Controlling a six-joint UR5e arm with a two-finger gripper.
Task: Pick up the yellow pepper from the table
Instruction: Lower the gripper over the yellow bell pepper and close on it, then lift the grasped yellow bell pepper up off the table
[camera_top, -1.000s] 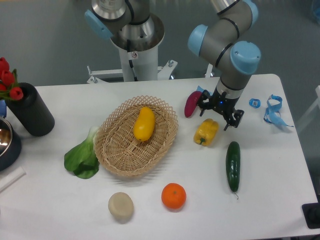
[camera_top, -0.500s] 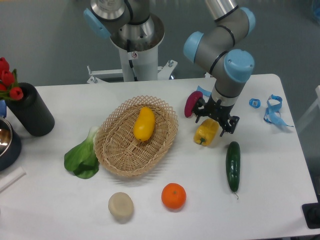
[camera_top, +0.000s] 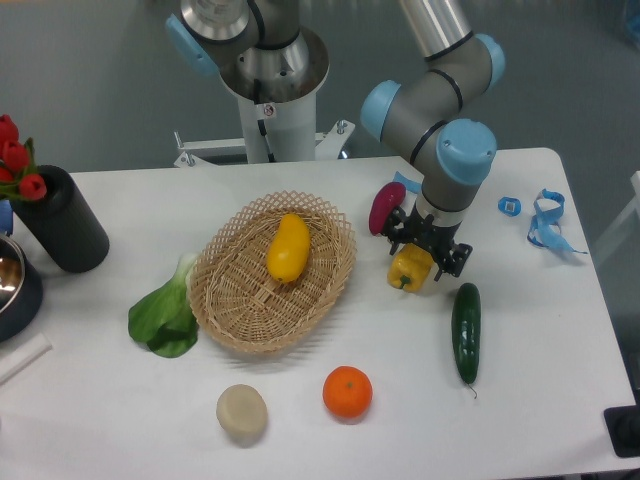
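At far left on the table (camera_top: 560, 330) stand a black cylinder (camera_top: 62, 220) with red tulips (camera_top: 15, 160) and, at the frame edge, part of a metal bowl (camera_top: 8, 280). Moving right: a leafy green vegetable (camera_top: 165, 315) lies touching the wicker basket (camera_top: 235, 310), which holds the smooth yellow-orange mango-like fruit (camera_top: 288, 247). Near the front edge sit a pale round object (camera_top: 242, 411) and an orange (camera_top: 347, 392), apart from each other.

Right of the basket lies the yellow pepper (camera_top: 408, 272) on the bare tabletop, with a purple vegetable (camera_top: 385, 206) just behind it and a dark cucumber (camera_top: 466, 330) to its right, not touching. The gripper (camera_top: 427, 252) sits directly over the pepper's upper half, hiding part of it; its fingers stand spread, one toward each side of the fruit. Whether they contact the skin I cannot tell; the pepper appears to rest on the table, not lifted.

Handling judgement: pepper likely light and hollow, skin waxy and smooth, walls firm but will yield under hard squeeze. Lobed ridges give uneven faces, so slip or rotation is the risk. Best hold: across the mid-body, pads seated on two opposite lobes, moderate force, avoiding the stem end. Blue items (camera_top: 545, 220) lie at far right, well apart.
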